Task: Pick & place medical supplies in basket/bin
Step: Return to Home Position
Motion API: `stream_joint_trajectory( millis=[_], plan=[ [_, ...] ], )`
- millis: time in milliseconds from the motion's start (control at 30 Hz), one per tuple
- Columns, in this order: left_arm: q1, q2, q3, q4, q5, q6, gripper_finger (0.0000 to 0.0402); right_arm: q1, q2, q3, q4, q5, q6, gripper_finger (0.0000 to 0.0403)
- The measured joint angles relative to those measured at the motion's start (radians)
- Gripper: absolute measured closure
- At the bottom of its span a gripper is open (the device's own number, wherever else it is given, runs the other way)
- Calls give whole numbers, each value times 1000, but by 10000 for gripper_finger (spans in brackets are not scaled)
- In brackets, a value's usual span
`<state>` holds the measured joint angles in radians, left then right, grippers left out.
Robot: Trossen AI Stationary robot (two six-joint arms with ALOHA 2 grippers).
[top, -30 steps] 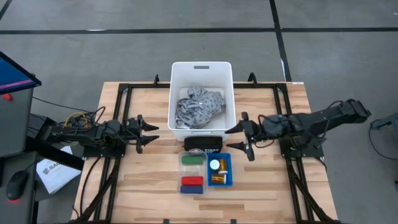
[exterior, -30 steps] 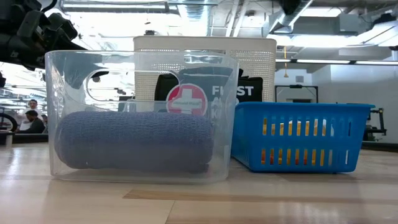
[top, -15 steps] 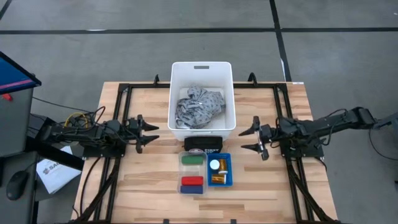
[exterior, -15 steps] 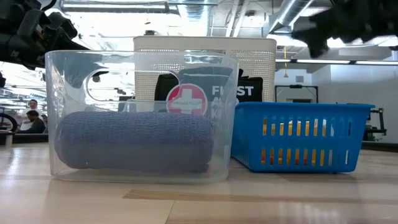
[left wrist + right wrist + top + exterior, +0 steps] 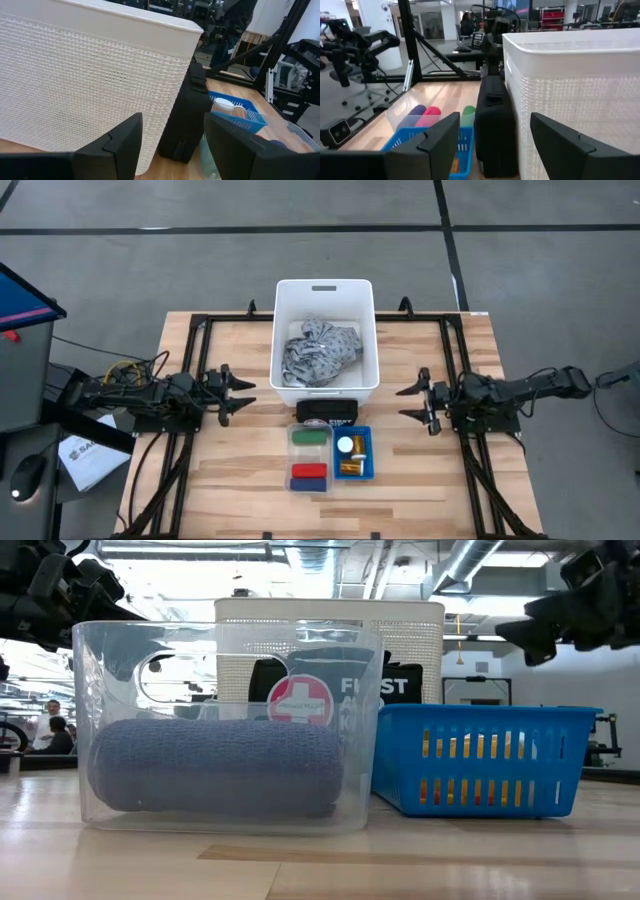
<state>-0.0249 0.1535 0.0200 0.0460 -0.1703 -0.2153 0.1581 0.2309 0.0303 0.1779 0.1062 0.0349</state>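
Observation:
The white tub (image 5: 283, 295) stands at the table's middle far side with the grey patterned cloth (image 5: 320, 352) lying in it. Near it, a clear bin (image 5: 293, 455) holds a green cylinder (image 5: 309, 437), a red cylinder (image 5: 308, 471) and a blue cylinder (image 5: 308, 483). A blue basket (image 5: 367, 452) holds the white jar (image 5: 345, 445) and two orange pill bottles (image 5: 350, 468). My left gripper (image 5: 238, 400) hangs open left of the tub. My right gripper (image 5: 402, 404) hangs open right of the tub and touches nothing.
A black first-aid pouch (image 5: 326, 412) stands on edge, leaning against the tub's near wall, between the tub and the two small containers. Black frame rails (image 5: 190, 380) run along both table sides under the arms. Bare wood lies at the near left and near right.
My right arm has drawn back toward the table's right edge, away from the tub and the black pouch, with its fingers staying open. The left arm and all the objects have kept still.

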Motion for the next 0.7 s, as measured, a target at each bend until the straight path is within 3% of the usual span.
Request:
stream_joint_trajectory(
  millis=[267,700],
  plan=[
    [0,0,0,0,-2,0,198,-15,-172,-19,-143,68,17,163],
    [0,0,0,0,-1,0,198,-83,-205,-19,-139,103,44,163]
  ],
)
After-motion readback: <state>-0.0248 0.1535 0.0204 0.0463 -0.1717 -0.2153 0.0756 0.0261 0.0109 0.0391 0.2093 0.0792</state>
